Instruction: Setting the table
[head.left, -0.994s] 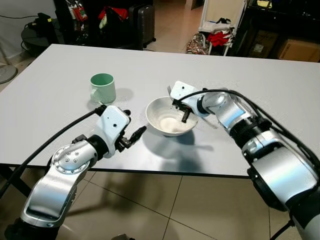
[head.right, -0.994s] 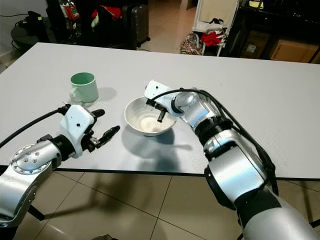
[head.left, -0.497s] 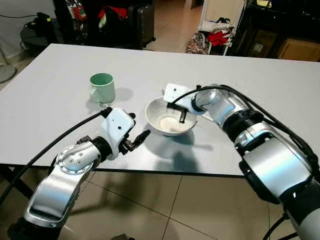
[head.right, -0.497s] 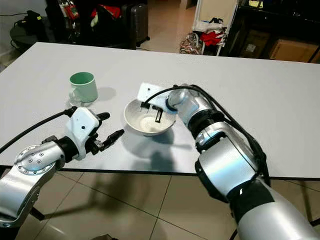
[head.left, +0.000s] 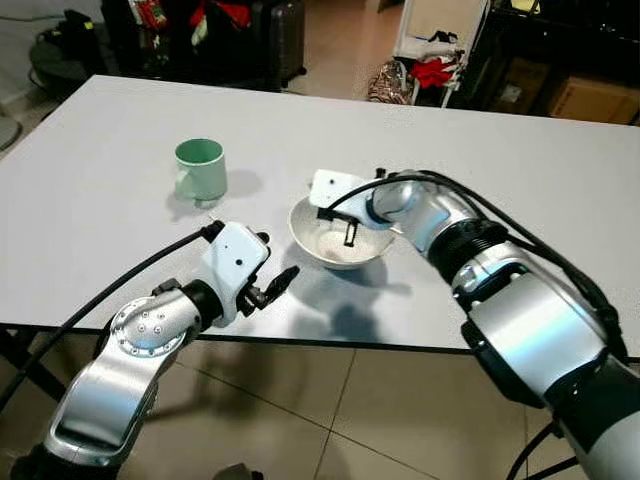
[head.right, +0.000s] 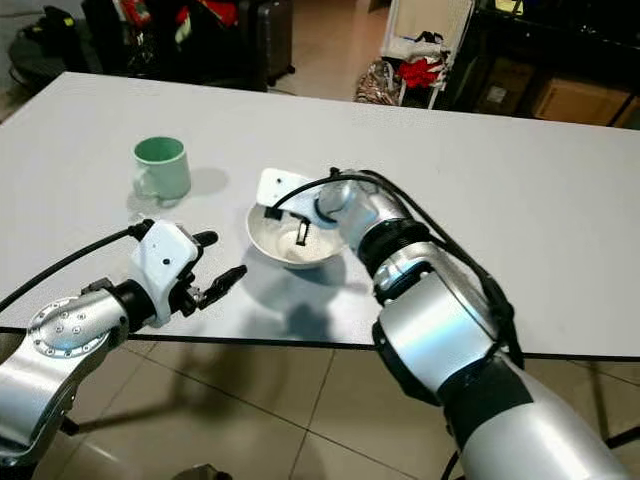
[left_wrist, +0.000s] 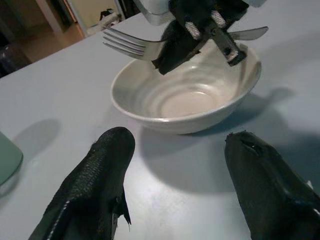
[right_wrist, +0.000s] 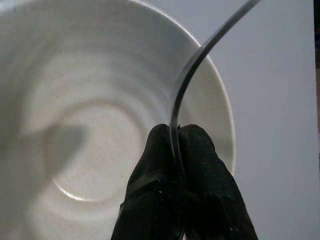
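Centrally, on the smooth white table (head.left: 520, 200), sits a round, ridged white ceramic bowl (head.left: 322, 248). At its ten o'clock stands a matte green mug (head.left: 201, 169). The right gripper (right_wrist: 180, 150) pinches a thin metal fork (left_wrist: 131, 46) over the bowl. The left gripper (left_wrist: 175, 185), jaws wide, hovers at seven o'clock, its fingertips in full view.

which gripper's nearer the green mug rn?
Left. The left gripper hangs near the table's front edge, below the pale green ceramic mug. The right gripper, shut on a metal fork, is over the white bowl, farther off.
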